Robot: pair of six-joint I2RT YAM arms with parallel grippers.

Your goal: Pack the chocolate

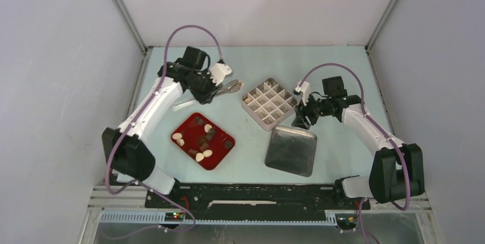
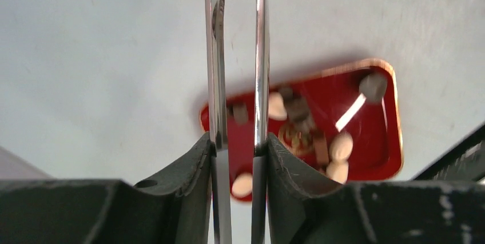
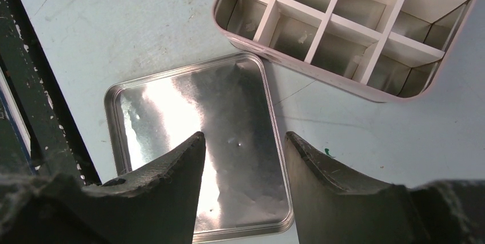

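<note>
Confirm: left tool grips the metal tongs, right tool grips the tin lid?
Not quite. The right tool is open and empty above the tin lid, as the right wrist view shows. The left tool does grip the metal tongs.

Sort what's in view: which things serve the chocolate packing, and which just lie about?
In the job: chocolate on the red tray, tongs gripped by the left hand, divided box.
Lying about: metal lid flat beside the box; the right hand, open and empty, near it.
</note>
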